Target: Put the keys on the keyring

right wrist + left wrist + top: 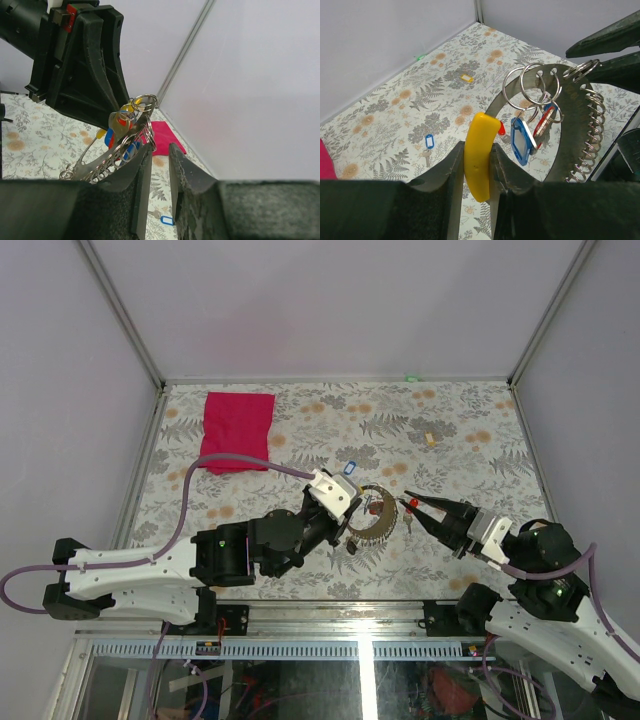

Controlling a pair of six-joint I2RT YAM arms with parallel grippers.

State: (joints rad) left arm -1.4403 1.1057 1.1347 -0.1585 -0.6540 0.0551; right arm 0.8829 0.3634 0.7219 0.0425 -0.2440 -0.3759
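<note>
Left end effector (476, 151) clamps yellow handle (480, 132); right end effector (160, 149) grip unclear.

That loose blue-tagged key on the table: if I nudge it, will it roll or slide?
Probably slides: the blue-tagged key lies flat on the table. Likely light, being small. Tag and key may pivot apart, since they look loosely joined.

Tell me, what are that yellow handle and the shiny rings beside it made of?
The yellow handle looks like smooth, glossy plastic: opaque, with soft highlights. The rings seem polished metal, probably steel: thin silvery wire reflecting light.
</note>
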